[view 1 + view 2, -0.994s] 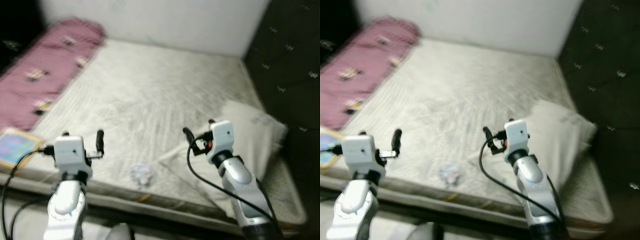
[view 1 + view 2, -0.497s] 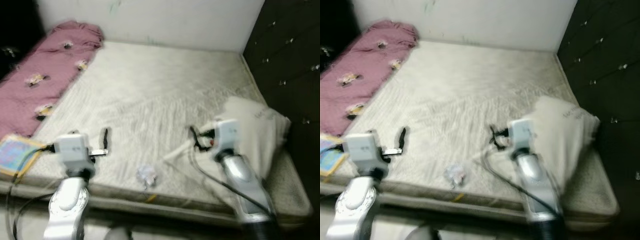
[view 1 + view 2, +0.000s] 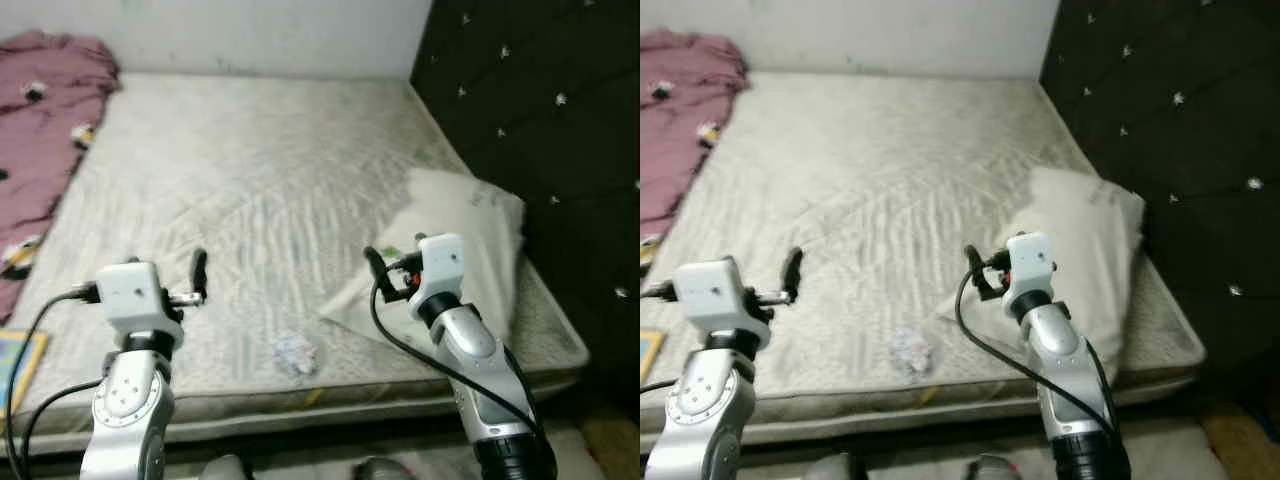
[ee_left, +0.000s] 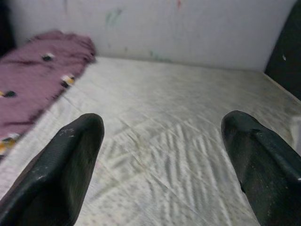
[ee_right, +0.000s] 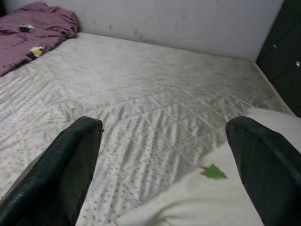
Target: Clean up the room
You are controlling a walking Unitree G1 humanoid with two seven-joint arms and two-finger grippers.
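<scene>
A bare cream mattress lies before me. A small crumpled white wrapper rests near its front edge, between my two arms. A white pillow with a green mark lies askew at the right side. My left gripper hovers open over the front left of the mattress, holding nothing. My right gripper hovers open over the left part of the pillow, also holding nothing. Both grippers are above the wrapper's level and apart from it.
A pink patterned blanket is heaped along the mattress's left side. A yellow-edged book lies at the front left corner. A black tufted headboard walls the right side, and a white wall stands behind.
The camera has swung to the right, so the headboard takes more of the picture and the blanket has slid left. Both arms hold the same raised pose, grippers still open.
</scene>
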